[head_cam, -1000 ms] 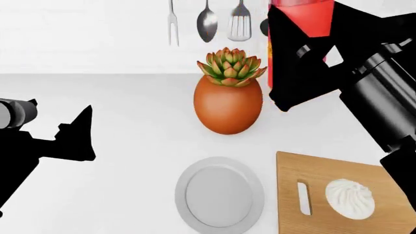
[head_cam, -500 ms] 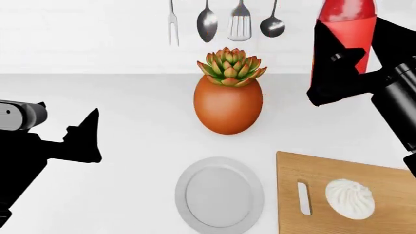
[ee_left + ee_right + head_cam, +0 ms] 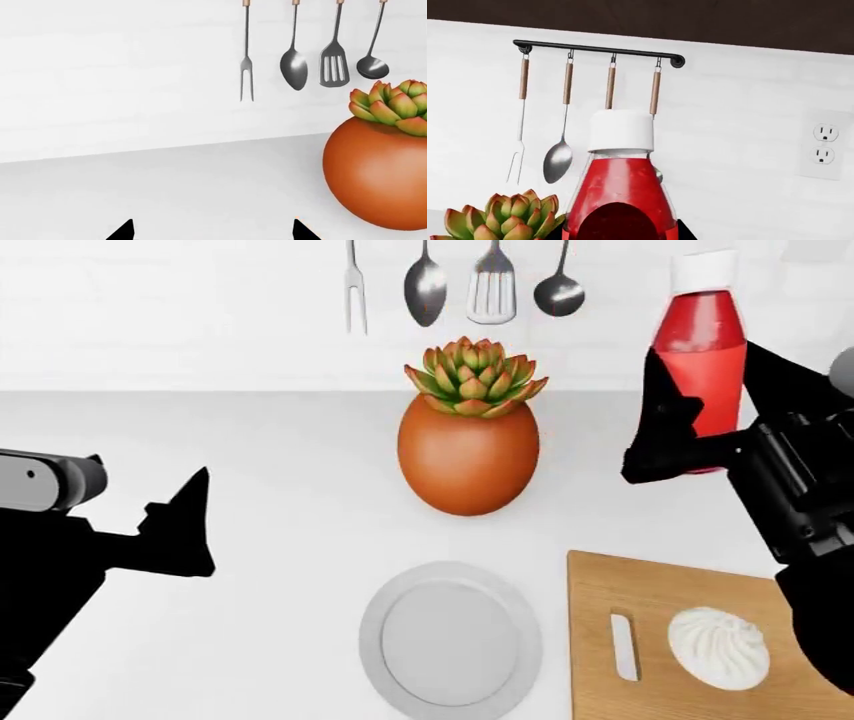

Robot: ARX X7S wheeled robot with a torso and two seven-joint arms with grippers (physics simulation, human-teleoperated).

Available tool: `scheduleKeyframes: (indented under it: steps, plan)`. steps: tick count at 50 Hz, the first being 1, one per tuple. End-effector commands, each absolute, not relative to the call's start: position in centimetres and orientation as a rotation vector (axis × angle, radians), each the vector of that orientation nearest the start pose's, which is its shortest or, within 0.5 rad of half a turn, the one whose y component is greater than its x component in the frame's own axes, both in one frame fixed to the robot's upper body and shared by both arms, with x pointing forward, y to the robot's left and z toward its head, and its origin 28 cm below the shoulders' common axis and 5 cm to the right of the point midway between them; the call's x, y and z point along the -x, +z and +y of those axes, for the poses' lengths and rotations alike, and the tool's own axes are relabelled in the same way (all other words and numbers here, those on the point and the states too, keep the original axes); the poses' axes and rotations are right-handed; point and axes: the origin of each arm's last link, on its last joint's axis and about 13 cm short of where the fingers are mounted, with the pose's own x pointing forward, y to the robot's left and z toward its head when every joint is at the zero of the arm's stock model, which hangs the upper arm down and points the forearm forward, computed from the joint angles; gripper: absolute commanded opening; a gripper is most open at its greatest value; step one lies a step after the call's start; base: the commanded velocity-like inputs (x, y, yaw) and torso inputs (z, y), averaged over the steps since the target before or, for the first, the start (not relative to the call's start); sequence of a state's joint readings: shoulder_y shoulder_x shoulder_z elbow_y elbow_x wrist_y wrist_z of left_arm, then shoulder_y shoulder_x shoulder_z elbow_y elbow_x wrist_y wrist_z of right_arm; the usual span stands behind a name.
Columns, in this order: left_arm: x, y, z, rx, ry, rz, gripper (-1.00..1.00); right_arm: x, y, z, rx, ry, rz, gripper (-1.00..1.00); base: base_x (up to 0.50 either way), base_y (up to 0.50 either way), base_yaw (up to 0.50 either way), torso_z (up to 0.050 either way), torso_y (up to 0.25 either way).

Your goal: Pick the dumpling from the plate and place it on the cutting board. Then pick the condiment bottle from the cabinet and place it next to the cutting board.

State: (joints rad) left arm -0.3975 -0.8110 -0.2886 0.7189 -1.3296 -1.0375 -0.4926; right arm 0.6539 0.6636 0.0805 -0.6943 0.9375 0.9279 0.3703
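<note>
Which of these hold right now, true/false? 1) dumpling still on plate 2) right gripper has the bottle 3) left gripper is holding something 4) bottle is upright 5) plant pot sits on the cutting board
1) False: the dumpling lies on the cutting board; the plate is bare.
2) True: the right gripper is shut on the condiment bottle, above the counter.
3) False: the left gripper is open and holds nothing.
4) True: white cap on top.
5) False: the plant pot stands on the counter behind the plate, apart from the board.
</note>
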Motion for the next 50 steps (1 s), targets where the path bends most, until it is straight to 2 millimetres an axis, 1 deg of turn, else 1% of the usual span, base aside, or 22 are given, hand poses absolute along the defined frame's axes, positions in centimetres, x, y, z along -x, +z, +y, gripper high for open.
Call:
scheduleKeyframes:
  steps: [1, 8, 13, 18, 26, 29, 41, 50]
  plan:
    - [-18.9, 22.7, 29.7, -0.039, -0.13, 0.028, 1.0, -23.3, 24.6, -18.1, 0.207, 0.021, -0.262, -1.0, 0.0, 0.0, 0.0, 0.0, 0.0]
    - [-18.9, 22.6, 29.7, -0.04, -0.129, 0.032, 1.0, -23.6, 24.5, -19.1, 0.245, -0.043, -0.249, -1.0, 0.0, 0.0, 0.0, 0.0, 0.0]
    - [-18.9, 22.6, 29.6, -0.04, -0.13, 0.034, 1.0, -23.8, 24.1, -19.6, 0.263, -0.072, -0.23, -1.0, 0.0, 0.0, 0.0, 0.003, 0.0]
    - [-18.9, 22.5, 29.6, -0.04, -0.129, 0.035, 1.0, -23.7, 23.3, -20.4, 0.258, -0.11, -0.213, -1.0, 0.0, 0.0, 0.0, 0.0, 0.0]
    - [-18.9, 22.3, 29.6, -0.037, -0.129, 0.04, 1.0, -23.2, 21.4, -21.3, 0.248, -0.147, -0.22, -1.0, 0.0, 0.0, 0.0, 0.0, 0.0]
    - [-18.9, 22.3, 29.6, -0.037, -0.13, 0.043, 1.0, -23.0, 20.6, -21.7, 0.278, -0.161, -0.21, -1.0, 0.0, 0.0, 0.0, 0.0, 0.0]
    - [-18.9, 22.4, 29.5, -0.037, -0.132, 0.043, 1.0, -23.0, 19.5, -22.6, 0.35, -0.228, -0.193, -1.0, 0.0, 0.0, 0.0, 0.0, 0.001]
    - [-18.9, 22.3, 29.5, -0.037, -0.132, 0.046, 1.0, -23.3, 18.7, -23.3, 0.353, -0.278, -0.171, -1.0, 0.0, 0.0, 0.0, 0.0, 0.0]
